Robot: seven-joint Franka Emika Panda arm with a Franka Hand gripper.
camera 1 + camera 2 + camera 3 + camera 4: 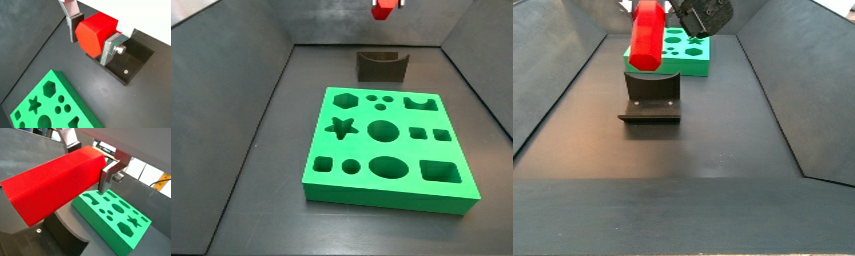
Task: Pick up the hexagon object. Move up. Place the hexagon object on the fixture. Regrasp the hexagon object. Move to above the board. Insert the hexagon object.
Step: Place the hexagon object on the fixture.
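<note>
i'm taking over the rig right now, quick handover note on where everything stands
End effector: shut on the hexagon object, holding it in the air above the fixture. Its silver fingers clamp the red prism from both sides.
Fixture: on the dark floor, its notch empty, beside one short end of the board.
Board: flat on the floor, all cut-outs empty, hexagon hole at a corner on the end nearest the fixture.
Done: pick up and lift.
Left: set the hexagon object on the fixture, regrasp, move above the board, insert.
</note>
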